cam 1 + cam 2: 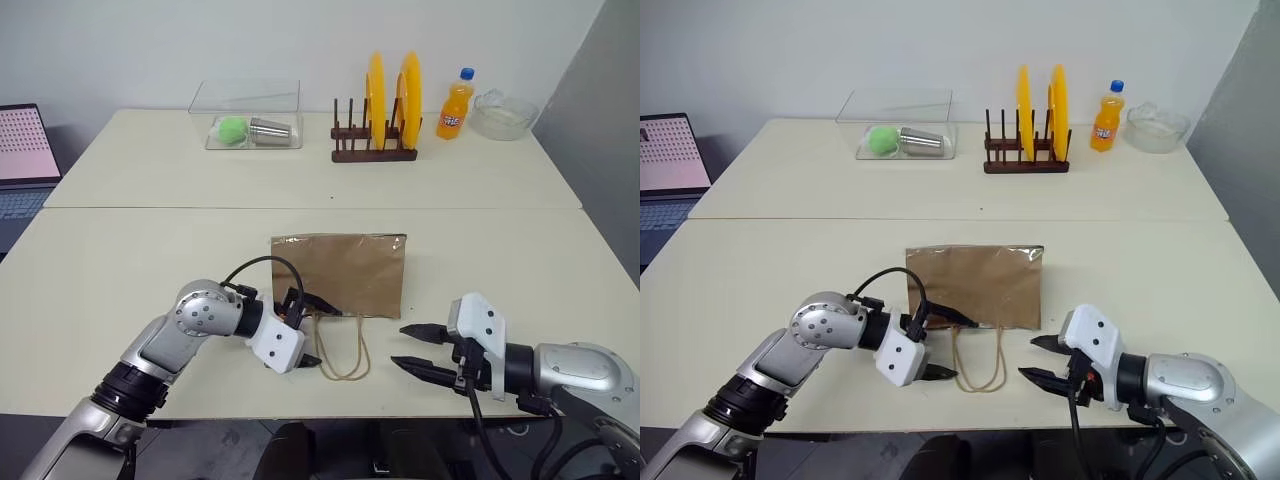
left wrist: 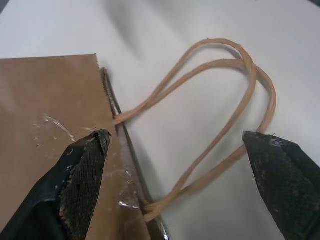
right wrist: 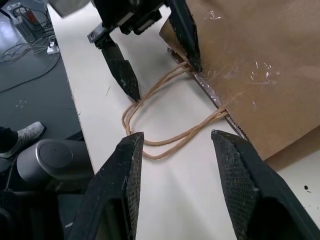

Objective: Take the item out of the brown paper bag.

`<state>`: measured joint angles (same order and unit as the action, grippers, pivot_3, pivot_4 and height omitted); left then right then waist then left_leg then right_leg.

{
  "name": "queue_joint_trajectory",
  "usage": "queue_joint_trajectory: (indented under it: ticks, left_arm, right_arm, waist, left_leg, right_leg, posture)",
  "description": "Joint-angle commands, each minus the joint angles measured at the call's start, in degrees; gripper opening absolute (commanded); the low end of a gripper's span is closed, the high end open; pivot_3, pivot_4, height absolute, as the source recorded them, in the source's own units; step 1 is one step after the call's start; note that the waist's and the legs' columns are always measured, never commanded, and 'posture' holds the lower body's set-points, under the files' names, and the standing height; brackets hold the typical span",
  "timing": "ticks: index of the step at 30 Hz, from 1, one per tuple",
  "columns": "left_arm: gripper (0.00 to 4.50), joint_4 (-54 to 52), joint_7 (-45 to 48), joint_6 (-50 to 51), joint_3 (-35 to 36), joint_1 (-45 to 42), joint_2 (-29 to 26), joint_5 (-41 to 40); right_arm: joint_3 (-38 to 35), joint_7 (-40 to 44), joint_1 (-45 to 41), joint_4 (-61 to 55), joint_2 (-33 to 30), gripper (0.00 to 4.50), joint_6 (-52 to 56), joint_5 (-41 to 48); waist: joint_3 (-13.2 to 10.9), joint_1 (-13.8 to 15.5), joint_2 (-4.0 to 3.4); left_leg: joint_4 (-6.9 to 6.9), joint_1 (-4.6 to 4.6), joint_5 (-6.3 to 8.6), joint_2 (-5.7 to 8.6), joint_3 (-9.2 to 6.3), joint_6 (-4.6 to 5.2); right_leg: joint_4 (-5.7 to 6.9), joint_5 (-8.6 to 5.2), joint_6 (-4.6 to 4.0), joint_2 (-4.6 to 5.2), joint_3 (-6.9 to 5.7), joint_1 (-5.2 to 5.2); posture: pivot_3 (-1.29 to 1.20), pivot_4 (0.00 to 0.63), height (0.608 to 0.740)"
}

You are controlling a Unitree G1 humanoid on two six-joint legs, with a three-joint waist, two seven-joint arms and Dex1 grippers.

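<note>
On the far left a laptop (image 1: pixel 22 160) sits at the edge of the cream worktop (image 1: pixel 120 290). Toward the back stand a clear plastic box (image 1: pixel 247 115) with a green ball (image 1: pixel 233 128) and a metal cup (image 1: pixel 270 131) inside, then a wooden rack (image 1: pixel 373 148) holding yellow plates (image 1: pixel 392 98), an orange soda bottle (image 1: pixel 455 105) and a glass bowl (image 1: pixel 503 113). The left pincer (image 1: pixel 306 330) is spread wide at the mouth of the brown paper bag (image 1: pixel 345 270), one finger on the paper, the other beside the tan loop handles (image 1: pixel 343 352). The bag lies flat at the centre; whatever it contains is hidden. The right pincer (image 1: pixel 413 348), fingers apart and empty, hovers just right of the handles.
</note>
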<state>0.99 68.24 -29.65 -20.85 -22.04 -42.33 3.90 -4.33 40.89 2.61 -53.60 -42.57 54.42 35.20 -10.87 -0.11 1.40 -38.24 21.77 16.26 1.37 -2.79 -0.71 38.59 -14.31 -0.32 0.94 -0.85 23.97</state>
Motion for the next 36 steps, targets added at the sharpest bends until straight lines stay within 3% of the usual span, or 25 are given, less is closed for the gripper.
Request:
queue_joint_trajectory:
  ticks: [1, 7, 9, 17, 20, 22, 28, 31, 36]
  left_arm:
    - [4.5, 1.32, -1.21, -2.3, -1.08, -1.08, 0.82, 2.15]
    - [4.5, 1.83, -2.25, -2.42, -2.96, -0.75, 2.69, 4.07]
    - [4.11, 1.79, -2.26, -2.32, -3.58, -0.71, 3.0, 4.7]
    - [1.66, 3.31, -1.84, -2.6, -5.91, -1.8, 3.45, 5.75]
    - [0.69, 2.3, -1.39, -0.77, -5.21, -1.65, 3.53, 3.02]
    - [0.11, -0.73, -2.03, 7.41, -3.02, -1.09, 5.49, -3.1]
    - [0.03, -8.21, -6.06, 30.18, 3.35, -3.42, 9.97, -14.11]
    - [0.03, -9.75, -7.06, 35.77, 4.87, -5.12, 10.96, -15.83]
    - [0.03, -9.03, -7.74, 39.12, 6.46, -9.03, 11.97, -16.88]
  right_arm:
    - [-1.73, -1.08, -0.01, -2.0, -0.93, 2.23, -0.46, 1.76]
    - [-2.07, -2.58, 0.33, -2.39, -1.77, 2.23, -0.51, 3.44]
    - [-2.18, -3.05, 0.39, -2.48, -1.94, 2.28, -0.51, 3.99]
    - [-2.11, -4.32, 0.32, -2.86, -3.12, 2.28, -0.92, 5.58]
    - [-1.56, -4.0, 0.71, -3.05, -4.14, 2.28, -1.55, 4.82]
    - [-0.02, -2.74, 1.11, -3.43, -6.57, 2.28, -2.65, 2.78]
    - [4.85, 0.01, -0.53, -3.7, -11.96, 2.28, -7.89, -2.4]
    - [7.89, 1.21, -1.89, -3.03, -13.41, 2.28, -11.2, -5.86]
    - [20.02, 2.45, -9.05, 2.39, -11.37, 2.28, -19.27, -16.86]
  waist:
    - [0.01, 0.03, 0.01]
    - [0.02, 0.06, 0.02]
    - [0.02, 0.06, 0.02]
    - [0.12, 0.08, -0.06]
    - [0.12, 0.08, -0.06]
    - [0.12, 0.07, -0.07]
    - [0.11, 0.02, -0.04]
    - [0.11, -0.06, -0.04]
    - [0.1, -0.06, -0.03]
  left_leg:
    - [0.0, 0.0, 0.0, 0.0, 0.0, 0.0]
    - [0.0, -0.19, 0.0, 0.0, -0.03, 0.01]
    - [0.01, -0.28, 0.0, 0.0, -0.04, 0.01]
    - [0.09, -0.49, 0.0, 0.0, -0.12, 0.03]
    - [0.09, -0.47, 0.0, 0.0, -0.11, 0.04]
    - [0.09, -0.45, 0.0, 0.0, -0.12, 0.04]
    - [0.07, -0.37, 0.0, -0.01, -0.18, 0.04]
    - [0.08, -0.38, 0.0, -0.02, -0.19, 0.03]
    - [0.08, -0.39, 0.0, -0.01, -0.18, 0.02]
  right_leg:
    - [0.0, 0.0, 0.0, 0.0, 0.0, 0.0]
    - [-0.07, 0.0, 0.02, 0.0, -0.02, -0.25]
    - [-0.1, 0.0, 0.02, 0.0, -0.03, -0.35]
    - [-0.54, 0.11, 0.22, 0.0, -0.11, -0.78]
    - [-0.61, 0.15, 0.27, 0.0, -0.1, -0.78]
    - [-0.61, 0.14, 0.27, 0.0, -0.11, -0.77]
    - [-0.63, 0.14, 0.28, -0.01, -0.17, -0.72]
    - [-0.63, 0.14, 0.28, -0.04, -0.18, -0.72]
    - [-0.64, 0.14, 0.28, -0.06, -0.15, -0.72]
  posture:
    - [0.0, 0.15, 0.74]
    - [0.0, 0.15, 0.74]
    - [0.0, 0.15, 0.74]
    - [0.0, 0.15, 0.74]
    - [0.0, 0.15, 0.74]
    - [0.0, 0.15, 0.74]
    - [0.0, 0.15, 0.74]
    - [0.0, 0.15, 0.74]
    - [0.0, 0.15, 0.74]
